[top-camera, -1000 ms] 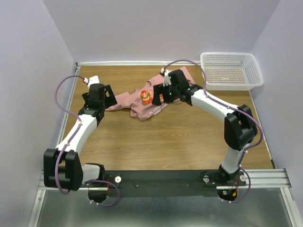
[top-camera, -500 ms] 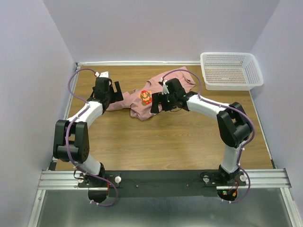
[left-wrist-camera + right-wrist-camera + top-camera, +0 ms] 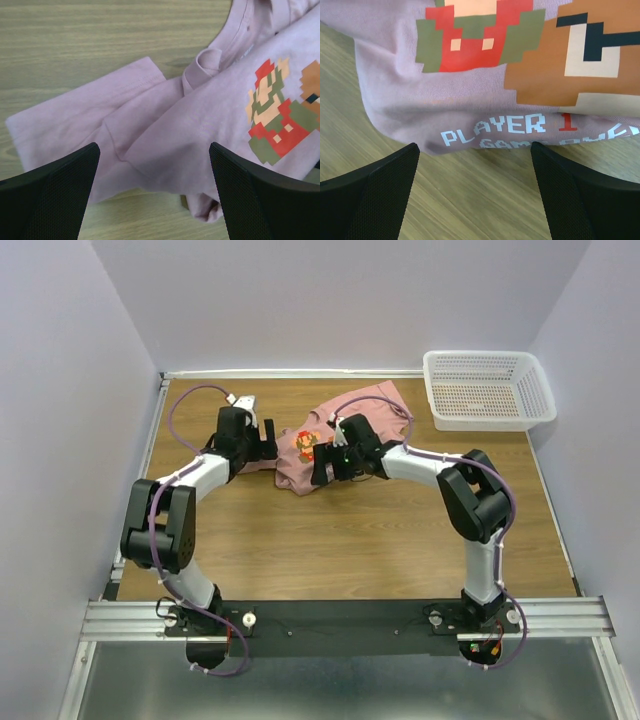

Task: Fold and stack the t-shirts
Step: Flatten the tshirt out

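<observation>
While the dusty pink short-sleeved cotton t-shirt [image 3: 372, 405] lies crumpled and unfolded on the brown wood-grain tabletop [image 3: 350, 540], toward the far edge and roughly midway across, both arms reach in over it from opposite sides.

The left pincer [image 3: 265, 447] sits at the shirt's left end. In the left wrist view its two black fingers are spread wide [image 3: 155, 200], with nothing pinched between them. Below the gap lie rumpled pink folds and a flat short sleeve [image 3: 75, 125] that points out over bare wood. To the right of these is a pixel-block figure in red, green and tan [image 3: 272, 112], printed on the cloth.

The right pincer [image 3: 322, 466] is at the near edge of the shirt, just right of that print and close to the left pincer. Its fingers are also spread apart [image 3: 475, 200] and hold nothing. The right wrist view shows the shirt's lower edge curling onto the wood, with white lettering reading "PLAYER 1" [image 3: 495, 129] just above the edge, and a brown pixel-block shape [image 3: 580, 55] beside the red-and-green one. Whether either pincer's fingertips touch the cloth cannot be told.

A white plastic mesh basket [image 3: 490, 421] stands at the far right corner of the tabletop, apart from the shirt.
</observation>
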{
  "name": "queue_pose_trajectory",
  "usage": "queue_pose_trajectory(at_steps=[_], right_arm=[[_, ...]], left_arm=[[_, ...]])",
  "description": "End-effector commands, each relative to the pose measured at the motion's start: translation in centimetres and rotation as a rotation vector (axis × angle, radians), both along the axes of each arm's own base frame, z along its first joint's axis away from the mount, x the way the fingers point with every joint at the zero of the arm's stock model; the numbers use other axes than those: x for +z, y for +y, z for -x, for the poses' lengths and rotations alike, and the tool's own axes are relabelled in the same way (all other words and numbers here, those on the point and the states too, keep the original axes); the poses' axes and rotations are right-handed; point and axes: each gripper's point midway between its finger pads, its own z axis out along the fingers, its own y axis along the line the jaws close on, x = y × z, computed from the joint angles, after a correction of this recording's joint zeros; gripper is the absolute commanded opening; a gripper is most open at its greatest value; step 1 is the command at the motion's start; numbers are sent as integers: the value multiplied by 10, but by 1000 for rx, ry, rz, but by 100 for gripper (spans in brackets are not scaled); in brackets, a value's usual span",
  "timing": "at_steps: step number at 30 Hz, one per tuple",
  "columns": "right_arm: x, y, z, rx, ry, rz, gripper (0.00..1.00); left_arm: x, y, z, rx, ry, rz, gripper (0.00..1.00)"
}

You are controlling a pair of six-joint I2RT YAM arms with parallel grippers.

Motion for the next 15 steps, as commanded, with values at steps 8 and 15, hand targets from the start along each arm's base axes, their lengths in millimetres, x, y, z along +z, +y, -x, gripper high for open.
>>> queue_pose_trajectory(at_steps=[8,15], right_arm=[[-22,16,-8,-16,18,-18,78],[4,7,-11,-65,-38,-25,1]], left_arm=[[-24,-32,-7,-76,45,-6,79],[-3,-26,-5,-50,8,-19,14]])
